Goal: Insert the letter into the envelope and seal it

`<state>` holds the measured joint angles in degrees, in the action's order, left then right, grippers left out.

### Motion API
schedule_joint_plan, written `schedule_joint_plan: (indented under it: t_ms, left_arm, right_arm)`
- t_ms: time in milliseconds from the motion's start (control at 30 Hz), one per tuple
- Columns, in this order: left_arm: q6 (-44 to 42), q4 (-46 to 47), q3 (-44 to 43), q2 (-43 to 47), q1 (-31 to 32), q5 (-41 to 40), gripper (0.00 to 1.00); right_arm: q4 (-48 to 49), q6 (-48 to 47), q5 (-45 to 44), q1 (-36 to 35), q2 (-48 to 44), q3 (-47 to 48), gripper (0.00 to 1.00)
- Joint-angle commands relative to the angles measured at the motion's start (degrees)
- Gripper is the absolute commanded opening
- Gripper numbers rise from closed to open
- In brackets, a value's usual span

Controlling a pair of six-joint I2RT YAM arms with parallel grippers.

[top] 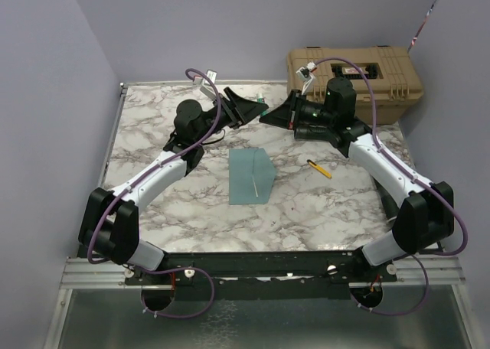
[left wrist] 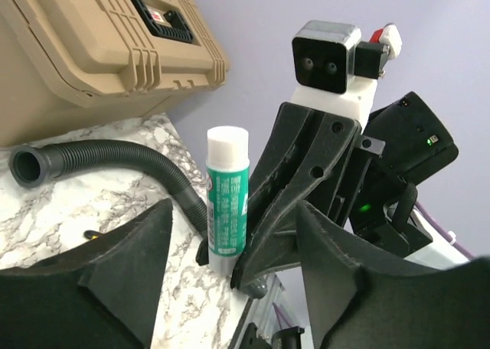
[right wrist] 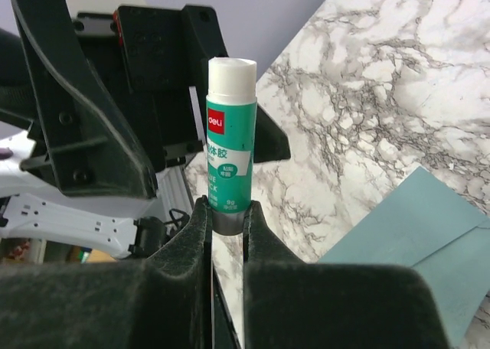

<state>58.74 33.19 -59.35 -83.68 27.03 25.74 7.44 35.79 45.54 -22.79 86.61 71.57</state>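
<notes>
Teal envelope (top: 250, 177) lies flat at mid-worktop (top: 321, 203). Right pincer (right wrist: 226, 211), closed, grips the base of a green-labelled glue stick (right wrist: 230, 135); left pincer (left wrist: 233, 219) stands open just beside it.

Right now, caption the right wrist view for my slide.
Right gripper clamps a green glue stick by its base; teal envelope on the marble table.
</notes>
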Motion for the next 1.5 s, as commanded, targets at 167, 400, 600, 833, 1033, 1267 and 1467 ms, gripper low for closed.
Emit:
schedule_joint_plan:
  t_ms: [167,400,600,833,1033,1267,1467]
  left_arm:
    - [-3.7,0.1,-0.7,-0.2,-1.2,2.6,0.6]
    - [-3.3,0.1,-1.5,-2.5,-1.0,6.2,0.39]
    - [-3.7,0.1,-0.7,-2.6,-0.5,9.1,0.01]
    - [3.0,-2.2,-0.7,0.9,-0.6,-1.3,0.0]
    - [12.7,-2.8,0.1,2.9,-0.6,-9.4,0.0]
    - [14.9,-7.1,-2.1,3.9,-0.6,-11.4,0.0]
    - [14.7,-7.3,-2.0,4.8,-0.7,-11.3,0.0]
  right_arm:
    - [-4.0,-6.8,7.7,0.0,1.4,1.8,0.0]
    - [-7.3,-9.1,9.1,-0.1,2.6,3.9,0.0]
    - [-7.3,-8.6,7.0,-0.1,3.1,5.3,0.0]
    - [-3.5,-9.4,-4.2,-1.5,-3.6,0.4,0.72]
    - [-1.2,-16.7,-21.6,-6.9,-9.4,-3.8,0.71]
    - [-7.1,-23.6,-28.0,-9.7,-7.0,1.7,0.55]
    - [-6.8,-21.9,-27.6,-9.7,-4.7,5.0,0.43]
